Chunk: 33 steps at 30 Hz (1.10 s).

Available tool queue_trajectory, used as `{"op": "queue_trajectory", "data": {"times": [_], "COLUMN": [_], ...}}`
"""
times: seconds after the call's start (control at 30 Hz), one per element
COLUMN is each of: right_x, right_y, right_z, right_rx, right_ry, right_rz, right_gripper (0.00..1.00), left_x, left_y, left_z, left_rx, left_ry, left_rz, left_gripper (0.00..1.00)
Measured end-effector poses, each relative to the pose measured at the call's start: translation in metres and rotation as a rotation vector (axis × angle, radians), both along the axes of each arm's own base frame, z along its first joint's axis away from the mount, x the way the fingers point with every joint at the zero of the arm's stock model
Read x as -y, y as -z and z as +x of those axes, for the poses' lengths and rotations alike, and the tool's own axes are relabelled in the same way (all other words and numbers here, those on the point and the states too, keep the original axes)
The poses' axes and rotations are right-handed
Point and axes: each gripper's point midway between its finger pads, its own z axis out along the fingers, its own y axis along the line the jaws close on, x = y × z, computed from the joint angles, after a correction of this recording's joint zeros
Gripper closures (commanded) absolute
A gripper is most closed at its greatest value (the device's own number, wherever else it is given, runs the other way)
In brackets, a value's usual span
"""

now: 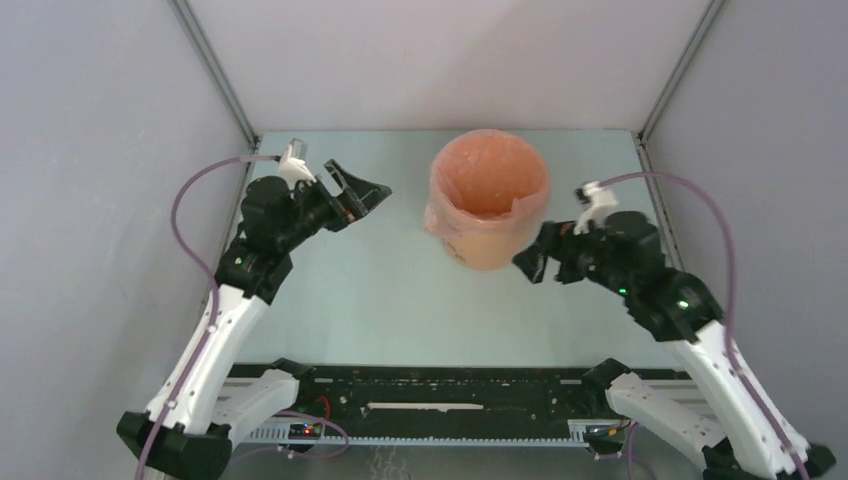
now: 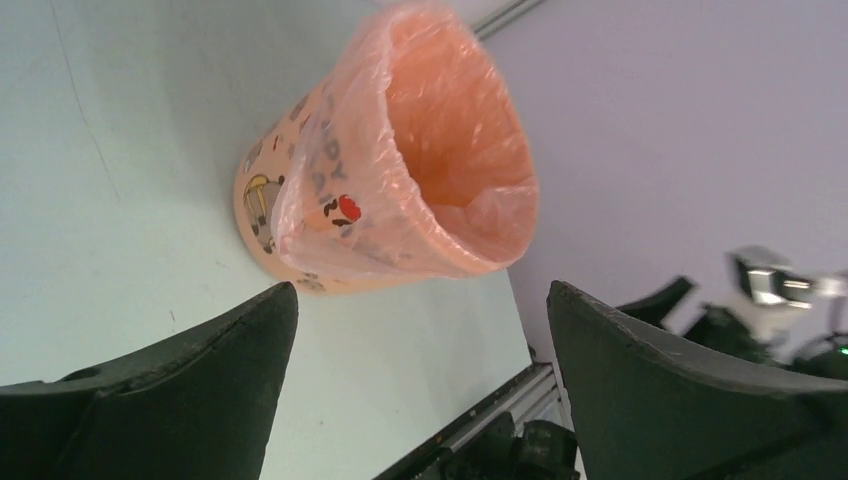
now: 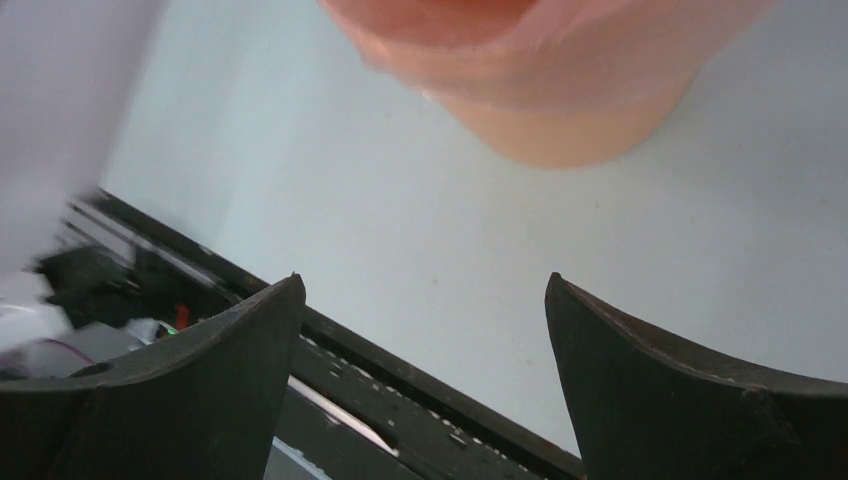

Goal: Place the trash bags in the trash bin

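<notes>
I see the pink trash bag lining the upright orange trash bin near the desk's far edge, its film folded over the rim. Both are released and empty: my right gripper sits just beside the bin's near-right side, and the left gripper is farther off to its left.

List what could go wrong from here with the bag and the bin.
1. The right pincer hangs open close beside the trash bin; a careless swing could tip it over.
2. The trash bag overhangs the rim unevenly, and its loose film might snag a passing finger or slip inside.
</notes>
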Motion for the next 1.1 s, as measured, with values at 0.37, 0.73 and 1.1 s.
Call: {"op": "queue_trajectory", "data": {"times": [0.37,0.73,1.1], "right_x": [-0.066,-0.095,-0.074], "right_y": [0.182,0.205,0.232], "right_z": [0.026,0.102,0.177], "right_rx": [-0.159,-0.024,-0.050], "right_ry": [-0.009,0.147,0.284], "right_rz": [-0.288,-0.200,-0.194], "right_gripper": [0.01,0.00,0.00], "left_x": [-0.029,-0.037,-0.038], "left_y": [-0.033,-0.021,-0.035], "left_z": [-0.022,-0.026,-0.031], "left_rx": [0.139,0.097,0.119], "left_ry": [-0.110,-0.132,-0.129], "left_rz": [0.021,0.078,0.083], "left_gripper": [0.00,0.00,0.00]}}
